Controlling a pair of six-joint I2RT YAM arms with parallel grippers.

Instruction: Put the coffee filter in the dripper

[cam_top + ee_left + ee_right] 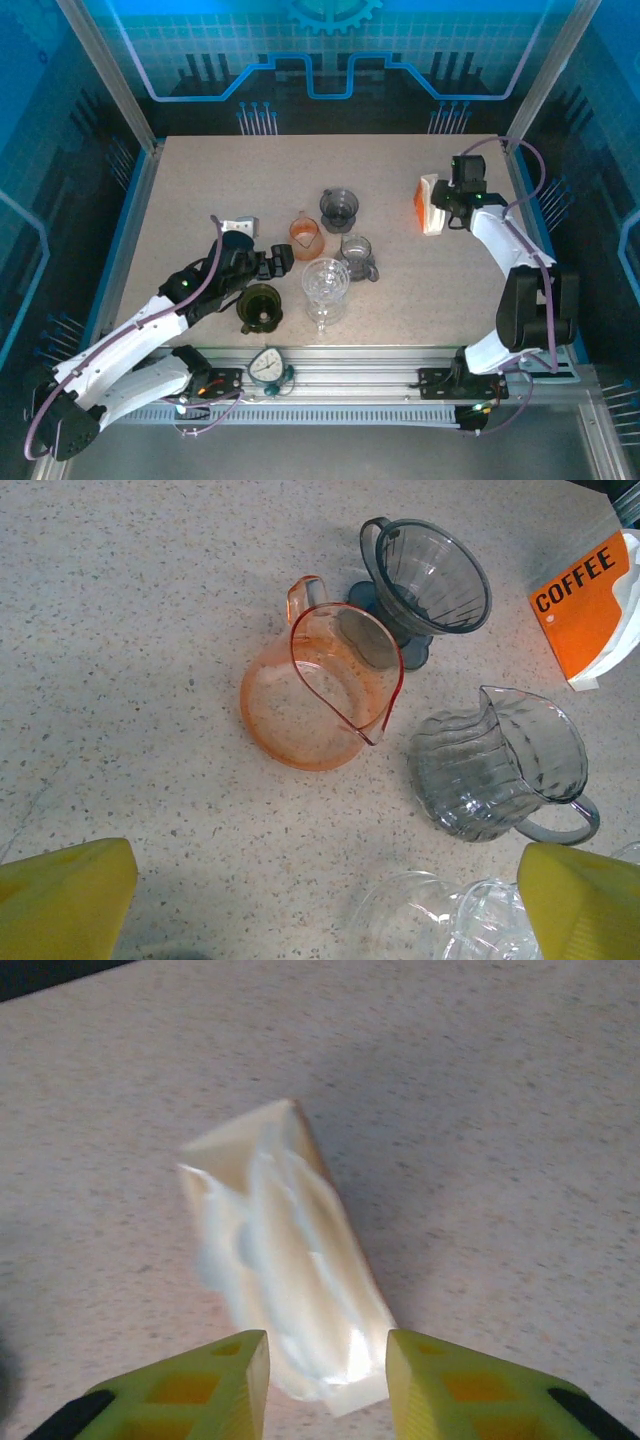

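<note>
– Upper right of the overhead frame, the right gripper [441, 207] sits at the coffee filter pack [430, 203], well apart from the cluster of vessels mid-table.
– From its wrist camera, the pack's near end lies between the 2 yellow fingers [225, 1385], jaws part-way apart. Pinched or merely straddled? I cannot tell.
– Coming in over the narrow end makes sense to me: it looks like the easiest width for those jaws to span.
– Centre frame, the grey dripper [338, 208] stands upright, mouth up and empty, ready to receive. The orange pitcher [306, 238] is just beside it, the ribbed glass pitcher [357, 256] to its lower right.
– And the left gripper [277, 263]?
– Spread as wide as it goes, nothing in it, hovering lower left of the dripper. My read: waiting to steady the dripper.
– So no filter is in yet.
</note>
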